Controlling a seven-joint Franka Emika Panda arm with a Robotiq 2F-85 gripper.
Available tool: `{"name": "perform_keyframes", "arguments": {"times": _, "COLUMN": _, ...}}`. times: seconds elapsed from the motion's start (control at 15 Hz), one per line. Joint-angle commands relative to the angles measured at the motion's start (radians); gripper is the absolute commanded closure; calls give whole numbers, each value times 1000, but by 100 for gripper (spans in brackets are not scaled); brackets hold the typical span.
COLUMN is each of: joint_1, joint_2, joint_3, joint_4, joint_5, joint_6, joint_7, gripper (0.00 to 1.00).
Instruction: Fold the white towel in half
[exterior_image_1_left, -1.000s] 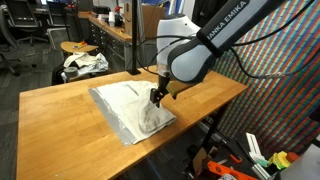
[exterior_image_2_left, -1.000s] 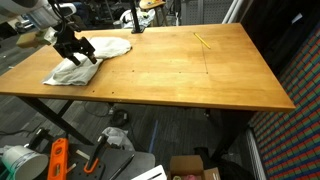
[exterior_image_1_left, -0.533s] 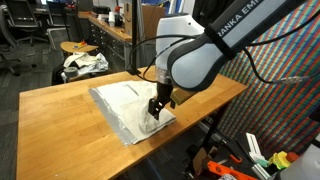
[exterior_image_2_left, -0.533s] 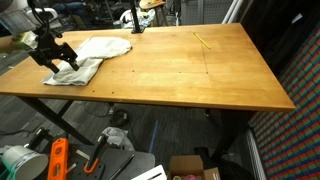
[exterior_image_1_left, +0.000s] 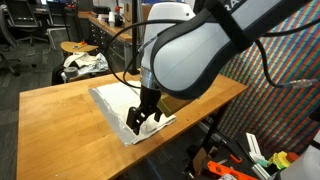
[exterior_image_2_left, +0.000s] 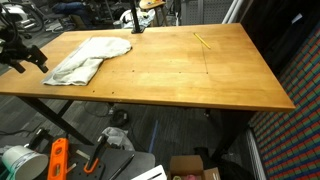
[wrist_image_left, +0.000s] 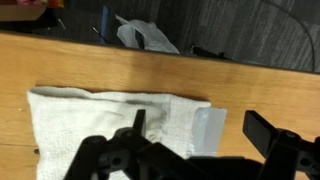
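Wrist view puts the tool (wrist_image_left: 200, 150) nearest, jaws spread wide and gripping nothing, while the white towel (wrist_image_left: 105, 115) lies flat on the surface (wrist_image_left: 230, 75) just ahead of it, long axis crossing the line those jaws span, the surface's far edge beyond.

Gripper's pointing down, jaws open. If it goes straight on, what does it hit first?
Most likely the towel, near its end: in the wrist view the open gripper hangs right over it. That end lies close to bare table, and depth is unclear, so it may land on wood instead.
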Motion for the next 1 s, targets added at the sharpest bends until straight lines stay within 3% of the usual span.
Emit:
{"name": "perform_keyframes", "arguments": {"times": 0.0, "joint_1": 14, "joint_2": -12, "joint_3": 25, "joint_4": -11, "joint_5": 25, "joint_6": 102, "joint_7": 19, "gripper": 0}}
{"name": "perform_keyframes", "arguments": {"times": 0.33, "joint_1": -10, "joint_2": 51, "joint_3": 58, "joint_4": -23, "joint_5": -59, "joint_6": 333, "joint_7": 103, "gripper": 0}}
{"name": "perform_keyframes", "arguments": {"times": 0.93, "joint_1": -100, "joint_2": 150, "joint_3": 43, "joint_4": 48, "joint_5": -492, "joint_6": 286, "joint_7": 459, "gripper": 0}}
